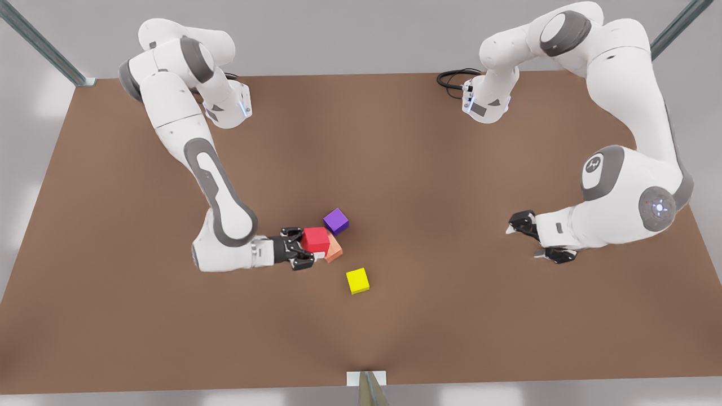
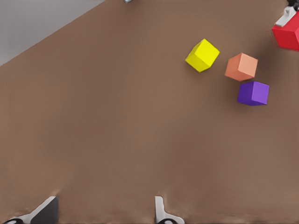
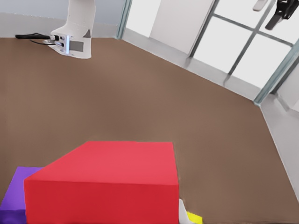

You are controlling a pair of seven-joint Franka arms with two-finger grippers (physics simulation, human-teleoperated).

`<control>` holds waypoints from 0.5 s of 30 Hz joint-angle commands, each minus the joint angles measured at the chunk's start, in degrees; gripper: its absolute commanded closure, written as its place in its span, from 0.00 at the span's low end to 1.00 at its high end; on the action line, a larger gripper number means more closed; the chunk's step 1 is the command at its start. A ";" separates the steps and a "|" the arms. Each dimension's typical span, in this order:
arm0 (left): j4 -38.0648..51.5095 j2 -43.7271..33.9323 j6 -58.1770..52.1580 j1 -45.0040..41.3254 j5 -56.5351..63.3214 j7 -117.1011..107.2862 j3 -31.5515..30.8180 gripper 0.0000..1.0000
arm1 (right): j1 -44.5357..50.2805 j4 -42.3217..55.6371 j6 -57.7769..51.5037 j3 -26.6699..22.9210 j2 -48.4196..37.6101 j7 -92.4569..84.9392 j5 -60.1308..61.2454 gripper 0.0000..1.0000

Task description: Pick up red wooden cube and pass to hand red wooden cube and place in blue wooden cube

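Observation:
The red wooden cube point(image 1: 316, 239) is held between the fingers of my right gripper point(image 1: 309, 243), which reaches in from the front view's left. It hangs well above the table and overlaps the orange cube in the front view. The right wrist view shows the red cube point(image 3: 107, 182) very close, and in the left wrist view the red cube point(image 2: 287, 35) lies far off. My left gripper point(image 1: 524, 241) waits open at the front view's right, well apart from the cubes, and its fingers point(image 2: 44, 210) hold nothing. The blue wooden cube is out of view.
A purple cube point(image 1: 336, 221), a pale orange cube point(image 1: 334, 251) and a yellow cube point(image 1: 357, 280) lie close together on the brown table point(image 1: 423, 169) beside the red one. Bare table separates the two grippers. Both arm bases stand at the far edge.

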 commanded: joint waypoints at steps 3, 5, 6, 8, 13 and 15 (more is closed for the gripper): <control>-14.67 -17.46 0.20 -15.16 -4.48 -14.95 25.06 0.00 | 0.37 1.11 -1.21 0.01 -3.83 35.98 -36.13 0.38; -14.76 -16.75 -1.64 -15.60 -4.57 -15.21 24.62 0.00 | -0.16 1.46 -1.82 -0.25 -4.89 38.62 -47.12 0.38; -14.67 -16.58 -1.82 -15.68 -4.39 -15.13 24.45 0.00 | -0.25 1.46 -1.73 -0.95 -5.32 38.53 -50.55 0.38; -14.67 -16.22 -2.09 -15.51 -4.39 -15.21 23.13 0.00 | -0.95 1.55 -1.12 -2.01 -5.94 36.52 -61.71 0.38; -14.67 -16.05 -1.65 -15.16 -4.21 -15.21 23.04 0.00 | -2.71 -8.82 9.16 -3.59 -11.48 32.20 -69.10 0.38; -14.14 -16.31 -1.56 -15.16 -4.04 -15.13 23.04 0.00 | -3.50 -11.99 11.36 -3.50 -13.24 30.01 -71.56 0.38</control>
